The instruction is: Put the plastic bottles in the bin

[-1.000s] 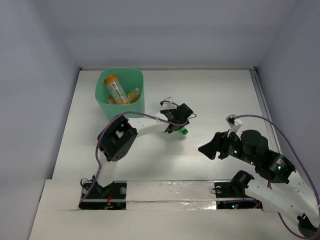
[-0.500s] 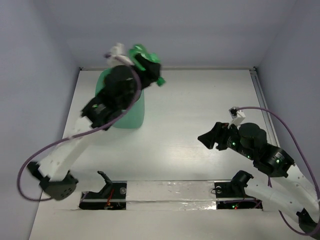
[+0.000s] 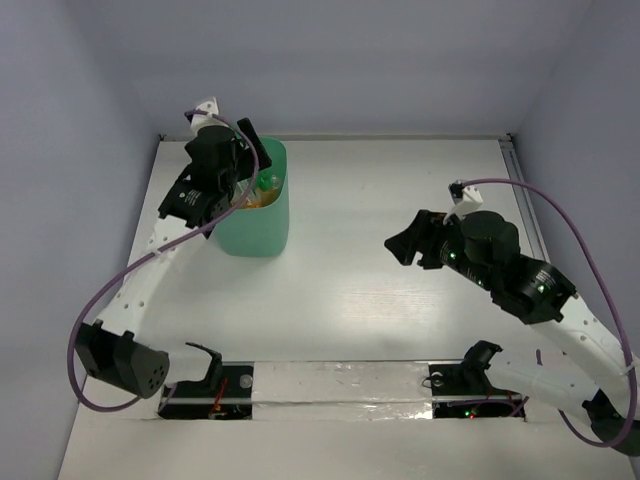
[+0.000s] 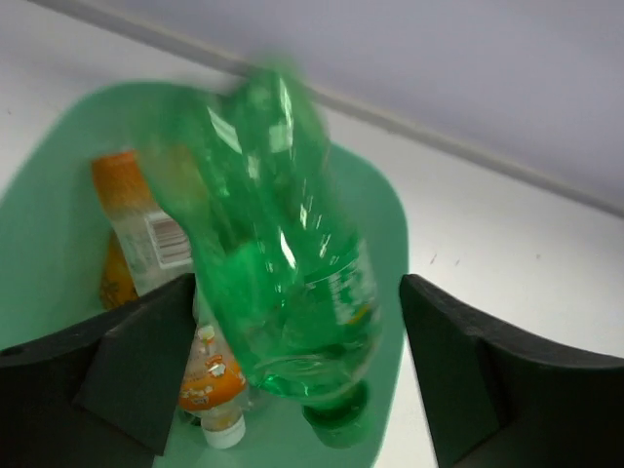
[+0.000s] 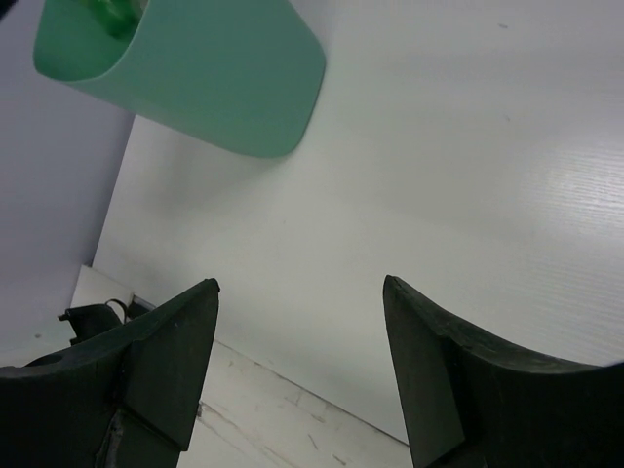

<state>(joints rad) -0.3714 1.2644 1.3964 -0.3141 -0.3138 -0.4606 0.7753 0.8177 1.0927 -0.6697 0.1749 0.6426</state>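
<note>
The bright green bottle (image 4: 283,273) is blurred, neck down, between the spread jaws of my left gripper (image 4: 297,283), with a gap showing on its right side. It hangs inside the mouth of the mint-green bin (image 4: 390,224). Orange-filled bottles (image 4: 136,224) lie in the bin beneath it, one with a white cap (image 4: 210,375). From above, my left gripper (image 3: 245,165) sits over the bin's (image 3: 255,225) rim. My right gripper (image 3: 405,245) hovers open and empty at mid-right, its jaws (image 5: 297,283) over bare table.
The bin (image 5: 224,68) stands at the far left, close to the left wall. A raised strip (image 3: 340,385) with both arm bases runs along the near edge. A rail (image 3: 522,190) lines the table's right side.
My left arm swung the green bottle up from mid-table to over the bin, and its jaws have widened around it. The right gripper rose slightly and shifted toward the far wall.
</note>
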